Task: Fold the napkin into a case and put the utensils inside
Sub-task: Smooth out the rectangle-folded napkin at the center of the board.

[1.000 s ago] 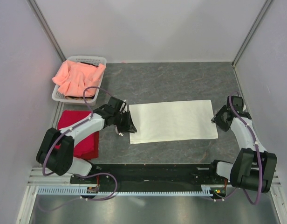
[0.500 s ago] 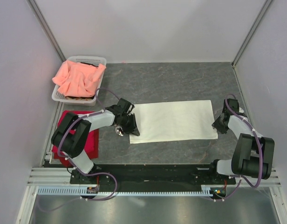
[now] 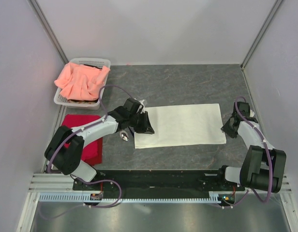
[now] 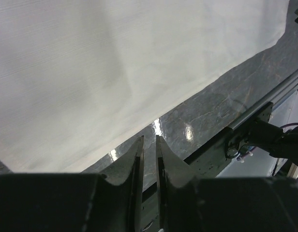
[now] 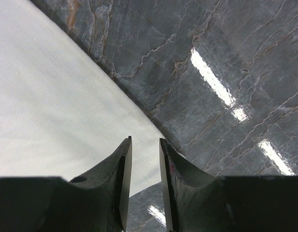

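Napkin, thin cream-white cloth (image 3: 183, 124): lies flat as a long rectangle, mid dark grey marbled bench (image 3: 187, 82); not yet a case.
Left claw (image 4: 149, 140): low by the napkin's left end; fingers a narrow slit apart, grasping nothing.
Right claw (image 5: 145, 141): at the napkin's right edge; released, fingers parted, cloth ungripped.

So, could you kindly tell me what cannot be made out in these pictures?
The utensils: top view, one small shiny bit beside the left arm; too small to identify.
The basket contents: top view, covered by the salmon-pink cloth.
The napkin: both wrist views, cut off by frame edges.
The red cloth: top view, partly under the left arm.
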Available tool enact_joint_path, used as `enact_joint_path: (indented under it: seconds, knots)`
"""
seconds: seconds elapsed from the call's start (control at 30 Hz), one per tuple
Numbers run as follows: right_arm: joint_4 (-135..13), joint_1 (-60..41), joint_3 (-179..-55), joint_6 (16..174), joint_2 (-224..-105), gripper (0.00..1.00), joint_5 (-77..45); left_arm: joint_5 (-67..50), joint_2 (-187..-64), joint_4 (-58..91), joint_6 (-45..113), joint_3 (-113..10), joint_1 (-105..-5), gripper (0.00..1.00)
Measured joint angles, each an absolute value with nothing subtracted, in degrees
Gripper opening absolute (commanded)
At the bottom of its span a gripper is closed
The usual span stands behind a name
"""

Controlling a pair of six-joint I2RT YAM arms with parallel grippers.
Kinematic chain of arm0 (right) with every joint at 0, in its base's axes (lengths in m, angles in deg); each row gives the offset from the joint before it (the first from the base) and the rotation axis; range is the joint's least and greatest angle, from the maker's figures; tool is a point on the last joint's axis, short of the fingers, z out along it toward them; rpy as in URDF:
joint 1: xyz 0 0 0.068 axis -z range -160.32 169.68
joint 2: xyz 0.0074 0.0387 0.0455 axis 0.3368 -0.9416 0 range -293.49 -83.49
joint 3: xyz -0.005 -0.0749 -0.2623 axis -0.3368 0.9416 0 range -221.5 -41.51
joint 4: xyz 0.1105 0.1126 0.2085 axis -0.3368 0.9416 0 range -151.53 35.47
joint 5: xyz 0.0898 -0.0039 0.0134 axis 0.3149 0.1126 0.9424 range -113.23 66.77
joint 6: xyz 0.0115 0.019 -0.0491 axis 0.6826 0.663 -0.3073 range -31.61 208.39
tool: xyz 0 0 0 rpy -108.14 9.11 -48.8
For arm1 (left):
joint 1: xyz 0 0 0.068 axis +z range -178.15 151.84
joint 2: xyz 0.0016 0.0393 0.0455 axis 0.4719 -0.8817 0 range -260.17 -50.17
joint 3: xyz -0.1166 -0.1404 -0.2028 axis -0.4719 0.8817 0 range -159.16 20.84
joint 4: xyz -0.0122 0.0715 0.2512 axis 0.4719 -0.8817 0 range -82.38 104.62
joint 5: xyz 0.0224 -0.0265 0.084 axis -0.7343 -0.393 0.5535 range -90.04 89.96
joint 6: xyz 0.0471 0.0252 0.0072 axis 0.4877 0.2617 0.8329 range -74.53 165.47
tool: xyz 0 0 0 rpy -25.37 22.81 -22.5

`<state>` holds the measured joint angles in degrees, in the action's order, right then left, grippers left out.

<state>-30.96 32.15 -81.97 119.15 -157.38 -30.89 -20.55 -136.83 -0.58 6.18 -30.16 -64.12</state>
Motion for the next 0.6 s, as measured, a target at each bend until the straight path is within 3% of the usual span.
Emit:
enact_joint_path:
  seconds: [0.23, 0.33, 0.6]
  knots:
    - [-33.17, 32.11, -80.79, 118.61, -157.16, 0.24, -30.12, -23.89, -139.01, 0.51, 6.07, -30.91, -65.26, 0.2]
    - [-33.8, 30.58, -80.88, 118.46, -158.69, 0.25, -30.8, -24.83, -139.01, 0.6, 6.05, -30.97, -65.26, 0.2]
    - [-36.03, 19.89, -87.72, 116.75, -161.12, 0.42, -34.54, -30.65, -142.81, -0.32, 4.28, -35.91, -60.67, 0.17]
